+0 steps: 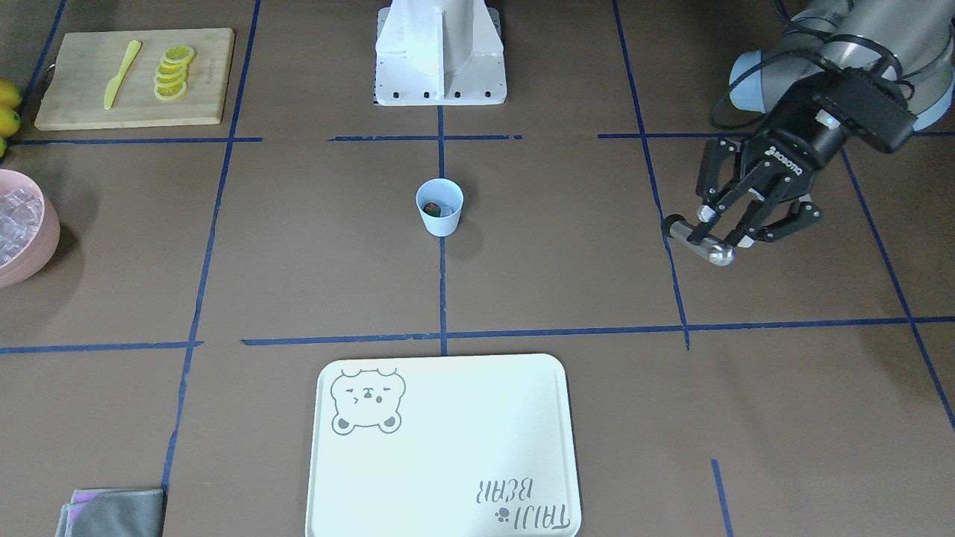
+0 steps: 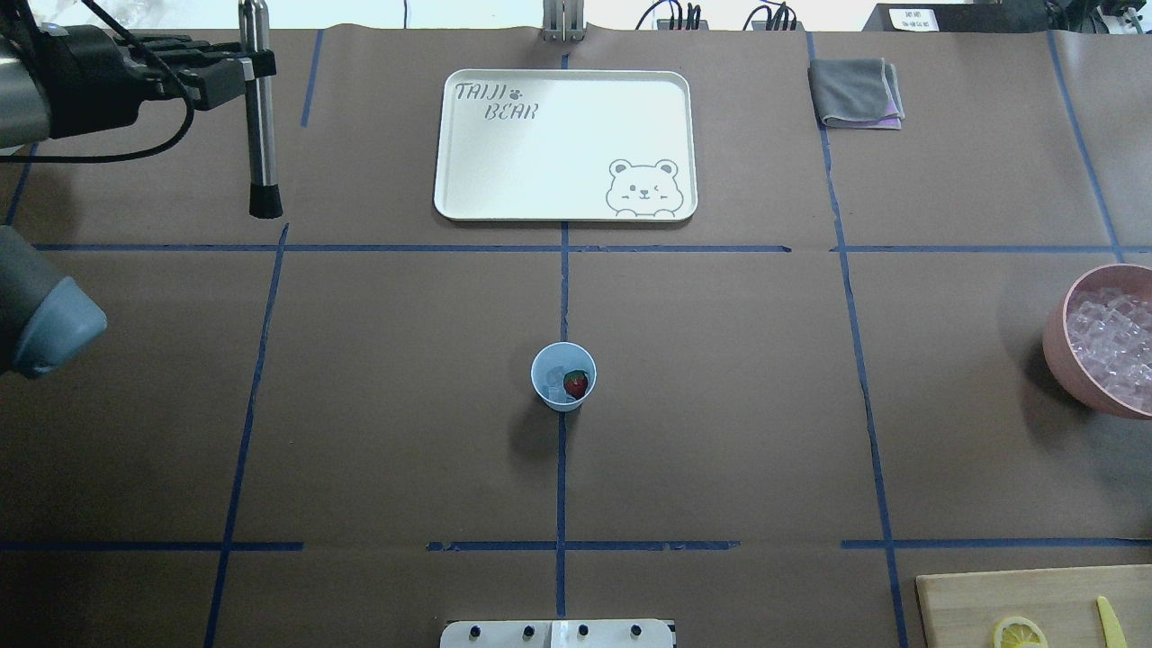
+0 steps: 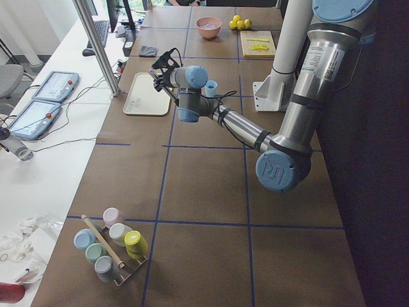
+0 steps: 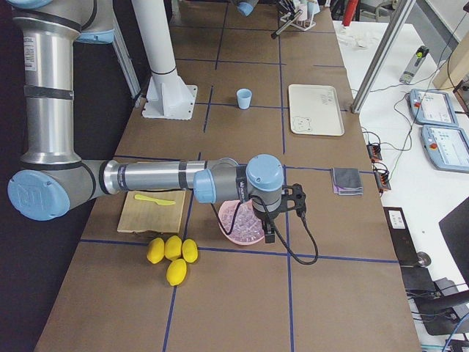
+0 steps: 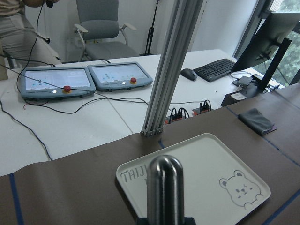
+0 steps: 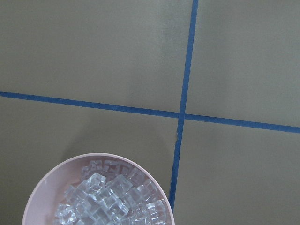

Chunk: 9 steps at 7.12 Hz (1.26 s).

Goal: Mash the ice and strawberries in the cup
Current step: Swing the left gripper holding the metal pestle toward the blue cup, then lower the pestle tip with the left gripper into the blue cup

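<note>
The light-blue cup [image 1: 439,209] stands upright at the table's middle; it also shows in the overhead view [image 2: 563,378]. Inside it lie a red strawberry [image 2: 576,384] and a little clear ice [image 2: 553,377]. My left gripper [image 1: 722,233] is shut on a metal muddler [image 2: 261,135] and holds it above the table, far off to the cup's side. The muddler's rounded steel end [image 5: 165,187] shows in the left wrist view. My right gripper [image 4: 275,229] hovers over a pink bowl [image 6: 44,185] of ice cubes [image 6: 108,201]; it is open.
A white bear tray [image 2: 565,135] lies at the far side. A grey cloth [image 2: 855,90] lies beside it. A cutting board [image 1: 82,97] carries lemon slices [image 1: 173,72] and a yellow knife [image 1: 121,74]. Whole lemons [image 4: 172,253] lie near the bowl. The robot base [image 1: 440,60] stands behind the cup.
</note>
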{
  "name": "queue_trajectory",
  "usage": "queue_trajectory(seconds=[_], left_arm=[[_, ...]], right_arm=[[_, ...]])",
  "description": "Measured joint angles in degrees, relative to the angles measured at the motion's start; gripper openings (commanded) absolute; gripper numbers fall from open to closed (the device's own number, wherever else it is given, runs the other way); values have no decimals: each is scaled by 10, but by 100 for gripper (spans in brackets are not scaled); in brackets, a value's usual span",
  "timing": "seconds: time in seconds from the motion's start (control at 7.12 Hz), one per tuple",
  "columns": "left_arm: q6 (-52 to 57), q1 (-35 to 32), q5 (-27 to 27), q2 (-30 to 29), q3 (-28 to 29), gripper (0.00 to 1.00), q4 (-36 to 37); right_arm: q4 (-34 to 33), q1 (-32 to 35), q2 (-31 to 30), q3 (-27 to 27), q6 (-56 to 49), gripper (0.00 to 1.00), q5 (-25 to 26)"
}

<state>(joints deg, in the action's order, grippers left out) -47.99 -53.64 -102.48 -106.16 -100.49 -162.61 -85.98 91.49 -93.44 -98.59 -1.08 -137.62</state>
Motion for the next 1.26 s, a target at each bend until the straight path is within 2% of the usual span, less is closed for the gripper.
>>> queue_trajectory(seconds=[0.28,0.56,0.7,0.98,1.26], left_arm=[[-4,79,97,-13,35,0,-144],[19,211,255,-74,147,0,-294],[52,262,310,-104,188,0,-336],[83,303,355,-132,213,0,-363],[87,309,361,-136,196,0,-362]], right_arm=[[0,0,0,-6,0,99,1],[-1,0,0,-9,1,99,1],[-1,0,0,-11,1,99,2],[-1,0,0,-11,1,99,3],[-1,0,0,-12,1,99,3]])
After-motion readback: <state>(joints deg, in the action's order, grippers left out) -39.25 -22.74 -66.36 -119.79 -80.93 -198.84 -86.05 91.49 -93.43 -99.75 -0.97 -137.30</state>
